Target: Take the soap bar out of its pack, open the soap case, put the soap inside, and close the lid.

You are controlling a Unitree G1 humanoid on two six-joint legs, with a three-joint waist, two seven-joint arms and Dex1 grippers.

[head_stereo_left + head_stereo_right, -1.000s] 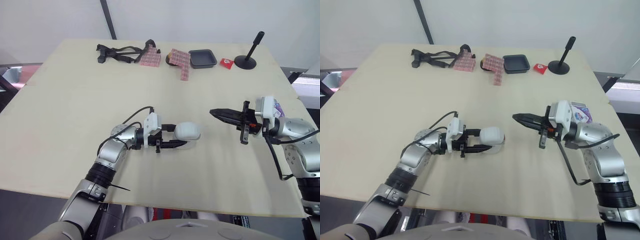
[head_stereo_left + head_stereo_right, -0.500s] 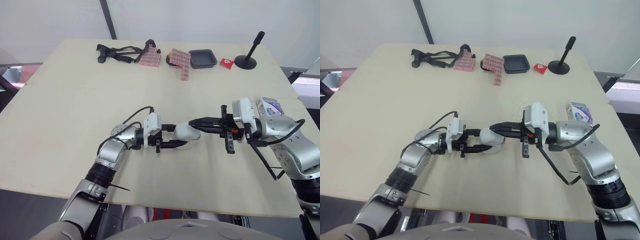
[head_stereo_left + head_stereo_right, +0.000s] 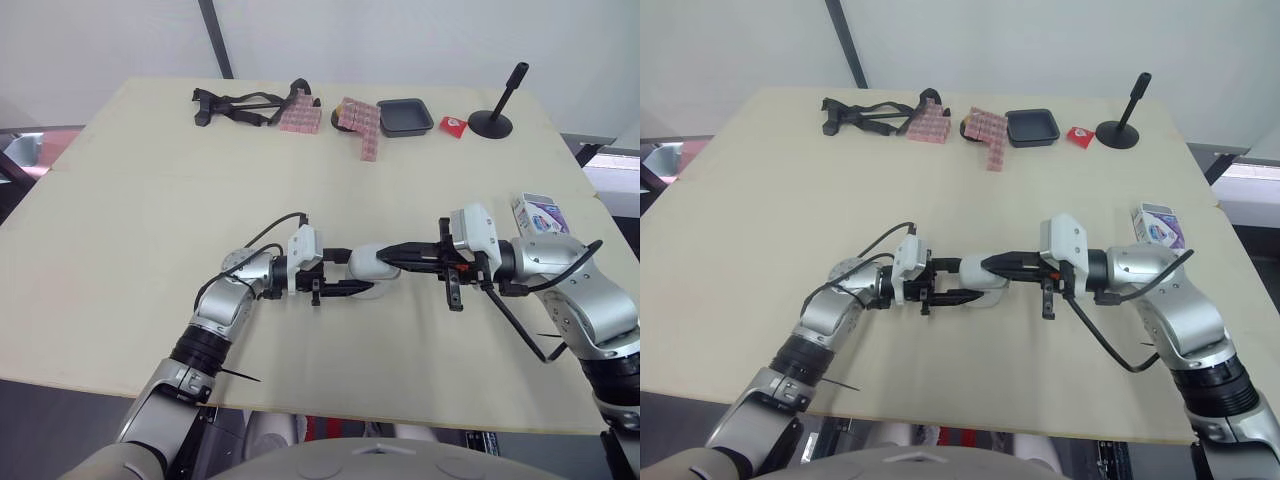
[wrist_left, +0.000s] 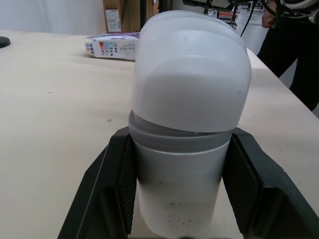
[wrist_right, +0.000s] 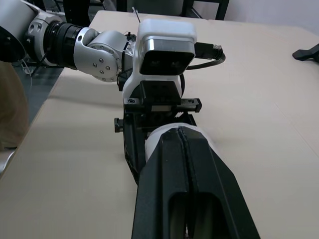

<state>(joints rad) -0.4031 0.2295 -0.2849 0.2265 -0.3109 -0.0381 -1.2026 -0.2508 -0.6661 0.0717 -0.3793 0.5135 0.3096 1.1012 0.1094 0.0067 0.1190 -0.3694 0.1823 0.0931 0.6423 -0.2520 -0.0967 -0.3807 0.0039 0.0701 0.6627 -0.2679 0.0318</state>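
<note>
The white soap case point(image 3: 368, 263) is held above the table near the front middle, its rounded lid point(image 4: 192, 74) sitting on the base. My left gripper point(image 3: 360, 271) is shut on the case, with a black finger point(image 4: 112, 184) pressed on each side of the base. Reaching in from the right, my right gripper point(image 3: 386, 259) is shut, its fingers point(image 5: 187, 174) pressed together and their tips resting against the case's lid. The soap pack point(image 3: 538, 212), a white and purple box, lies flat near the table's right edge behind my right arm.
Along the far edge stand a black strap tool point(image 3: 235, 105), pink patterned pieces point(image 3: 360, 122), a black tray point(image 3: 405, 116), a small red packet point(image 3: 453, 125) and a black stand point(image 3: 492, 122). The table's front edge point(image 3: 400, 405) runs close below both arms.
My right gripper has swung left from the table's right side until its shut tips reached the soap case. The left gripper and case have stayed put.
</note>
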